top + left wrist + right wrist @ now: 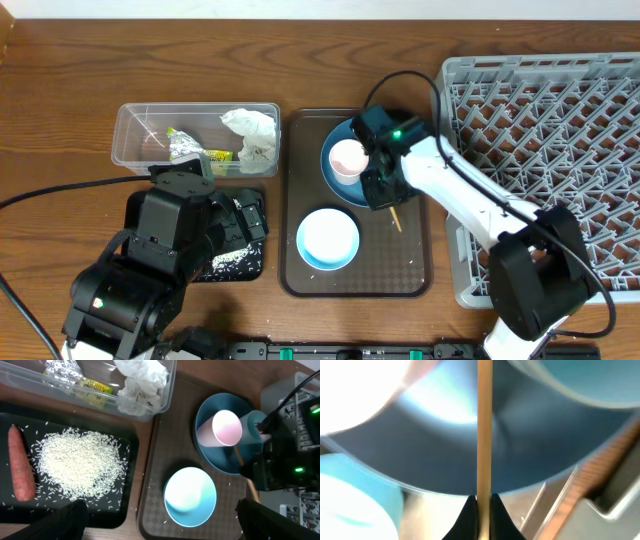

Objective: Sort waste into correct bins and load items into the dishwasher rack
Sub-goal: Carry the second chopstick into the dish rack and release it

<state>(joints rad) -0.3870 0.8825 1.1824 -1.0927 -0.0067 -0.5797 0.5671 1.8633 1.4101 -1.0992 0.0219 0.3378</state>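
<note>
The left gripper (245, 222) is held wide open at 9 o'clock, while the thin wooden chopstick (484, 435), long axis 12-to-6 over the large dark blue plate (530, 455), is clamped in the right gripper (483, 507), the grey lattice dishwasher rack (560, 110) at 3 o'clock.

1. Clear plastic tub (135, 130): crumpled white paper (252, 135), silver foil wrapper (185, 148).
2. Shallow black tray (127, 510): orange carrot (21, 465), white rice grains (80, 462).
3. Dark blue plate (215, 457): pale pink cup (225, 429) and light blue cup (252, 425), both upright.
4. Pale blue-white bowl (190, 495): upright, beside the plate.
5. Thin wooden chopstick (484, 435): crossing the plate's rim.
</note>
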